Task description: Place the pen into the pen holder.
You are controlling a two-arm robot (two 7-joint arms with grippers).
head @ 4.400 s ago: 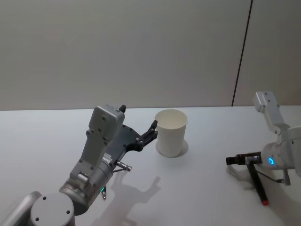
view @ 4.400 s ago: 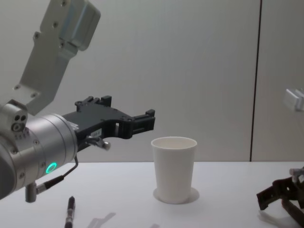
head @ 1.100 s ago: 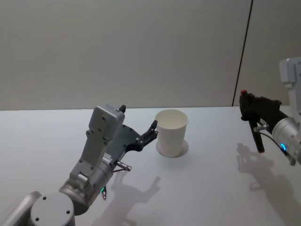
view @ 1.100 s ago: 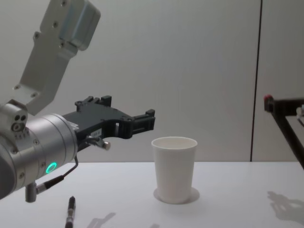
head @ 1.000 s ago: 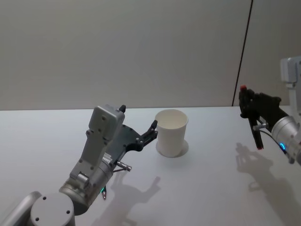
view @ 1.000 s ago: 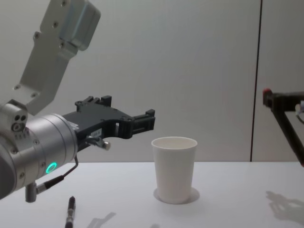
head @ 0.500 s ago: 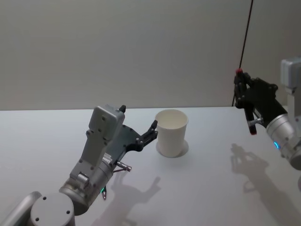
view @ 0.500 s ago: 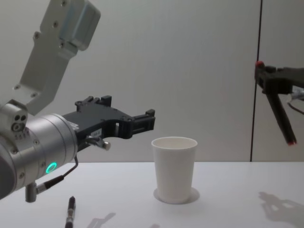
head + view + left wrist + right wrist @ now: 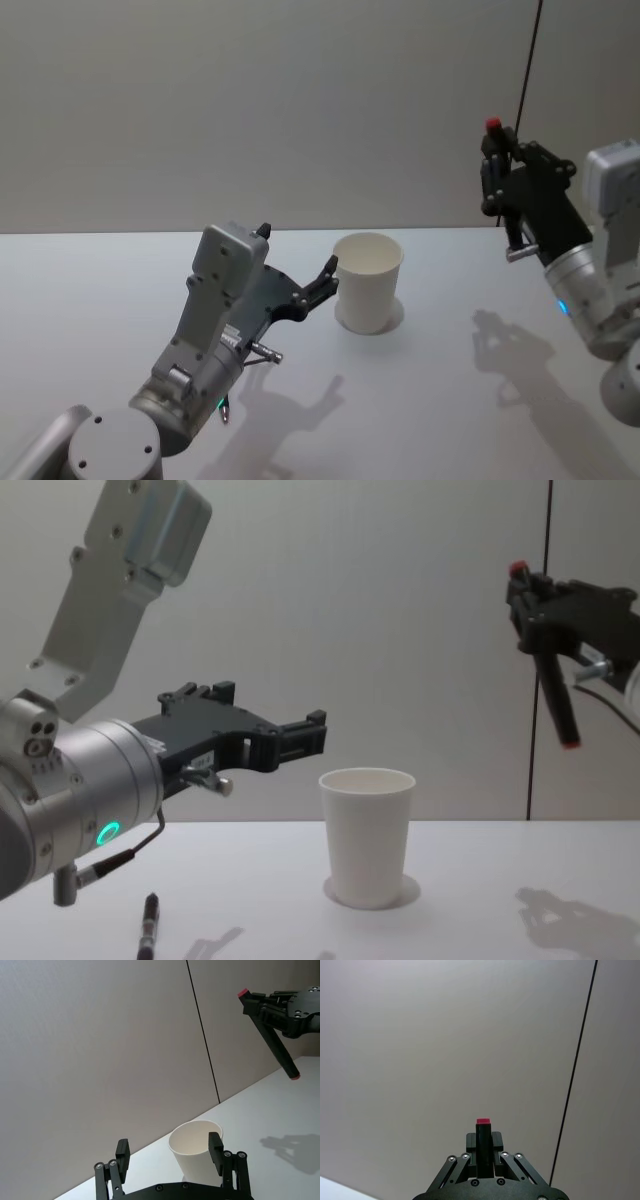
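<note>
The pen holder, a white paper cup, stands upright on the white table. My right gripper hangs in the air to the right of the cup and above its rim, shut on a black pen with red ends. The pen tilts, its lower tip still well right of the cup mouth. My left gripper hovers open just left of the cup, not touching it.
A second dark pen lies on the table under my left arm. A grey wall with a dark vertical seam stands behind. Bare tabletop lies to the right of the cup.
My right gripper has lifted the pen higher and carried it left toward the cup, and the pen now hangs steeper. The left arm and the cup have not moved.
</note>
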